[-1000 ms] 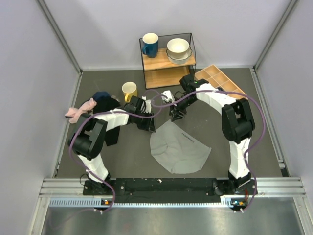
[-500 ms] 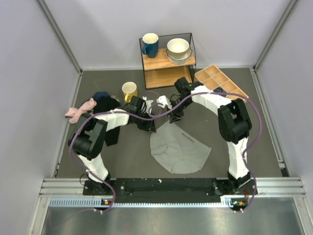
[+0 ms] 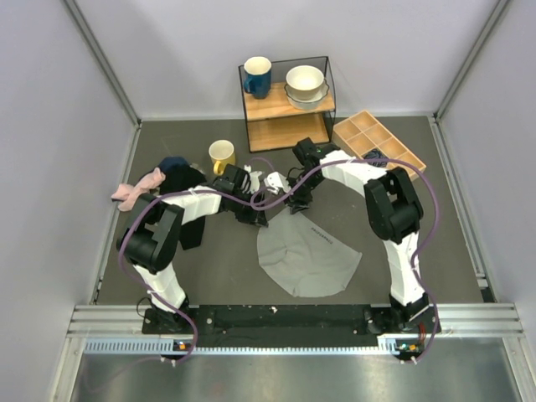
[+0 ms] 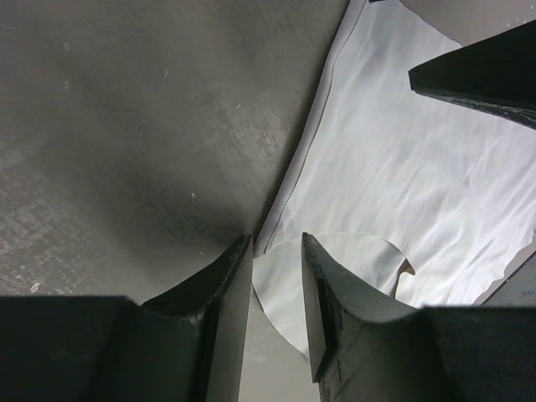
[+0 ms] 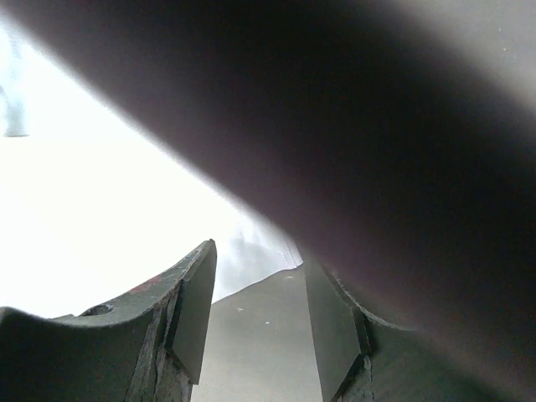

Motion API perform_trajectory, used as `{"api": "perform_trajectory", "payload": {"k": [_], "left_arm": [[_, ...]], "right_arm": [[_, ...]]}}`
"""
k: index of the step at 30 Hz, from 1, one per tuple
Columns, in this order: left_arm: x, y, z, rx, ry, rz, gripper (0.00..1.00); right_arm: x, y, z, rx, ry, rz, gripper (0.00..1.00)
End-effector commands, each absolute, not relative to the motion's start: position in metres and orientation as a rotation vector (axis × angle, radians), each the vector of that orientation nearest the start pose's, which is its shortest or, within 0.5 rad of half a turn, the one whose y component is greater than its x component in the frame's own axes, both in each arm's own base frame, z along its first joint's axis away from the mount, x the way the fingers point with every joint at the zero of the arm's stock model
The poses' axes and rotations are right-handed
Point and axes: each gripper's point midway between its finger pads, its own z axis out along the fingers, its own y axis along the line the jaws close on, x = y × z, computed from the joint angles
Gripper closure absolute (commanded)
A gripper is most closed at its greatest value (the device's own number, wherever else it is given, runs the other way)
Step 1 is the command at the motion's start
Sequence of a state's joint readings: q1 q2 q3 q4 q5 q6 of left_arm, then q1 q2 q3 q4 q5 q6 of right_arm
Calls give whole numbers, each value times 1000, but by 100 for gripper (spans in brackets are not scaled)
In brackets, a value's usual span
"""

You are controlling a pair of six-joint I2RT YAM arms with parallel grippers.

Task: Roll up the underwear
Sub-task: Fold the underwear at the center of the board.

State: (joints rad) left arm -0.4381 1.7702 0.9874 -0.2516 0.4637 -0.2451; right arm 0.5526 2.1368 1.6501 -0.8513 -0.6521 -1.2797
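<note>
The left gripper (image 4: 276,260) is down at the surface (image 3: 209,268) with its jaws a narrow gap apart. The hemmed left edge of the underwear (image 3: 310,255) runs into that gap, not pinched as far as can be seen. Just to its right, the right gripper (image 5: 255,280) is also partly open, with bare surface between its fingers and the pale cloth just beyond; a blurred dark band (image 5: 352,142) crosses that view. The underwear lies spread flat between the two arms, its narrow far end at both grippers and its wide end nearer. Farther left stands a yellow mug (image 3: 222,154); at the far right is a wooden tray (image 3: 377,141).
</note>
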Motion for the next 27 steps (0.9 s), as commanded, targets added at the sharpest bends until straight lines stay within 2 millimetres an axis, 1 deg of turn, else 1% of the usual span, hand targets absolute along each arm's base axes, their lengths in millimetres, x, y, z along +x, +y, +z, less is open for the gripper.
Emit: {"api": "perform_trajectory", "payload": {"k": [1, 17, 20, 21, 23, 24, 26, 27], "left_arm": [[273, -222, 2, 438, 2766, -785, 64], [266, -223, 2, 441, 2789, -818, 64], [267, -222, 0, 431, 2794, -808, 66], [267, -222, -1, 427, 2800, -804, 66], [268, -222, -1, 427, 2798, -802, 70], [268, -222, -1, 426, 2800, -799, 71], [269, -222, -2, 419, 2803, -798, 74], [269, -222, -2, 419, 2804, -796, 75]], "right_arm": [[355, 306, 33, -2169, 1473, 647, 52], [356, 309, 16, -2215, 1473, 632, 54], [355, 306, 12, -2223, 1484, 632, 58], [355, 306, 12, -2225, 1479, 629, 62], [353, 306, 12, -2230, 1474, 631, 66], [354, 306, 12, -2227, 1474, 632, 70], [353, 306, 11, -2229, 1477, 635, 74], [352, 306, 12, -2228, 1479, 638, 79]]}}
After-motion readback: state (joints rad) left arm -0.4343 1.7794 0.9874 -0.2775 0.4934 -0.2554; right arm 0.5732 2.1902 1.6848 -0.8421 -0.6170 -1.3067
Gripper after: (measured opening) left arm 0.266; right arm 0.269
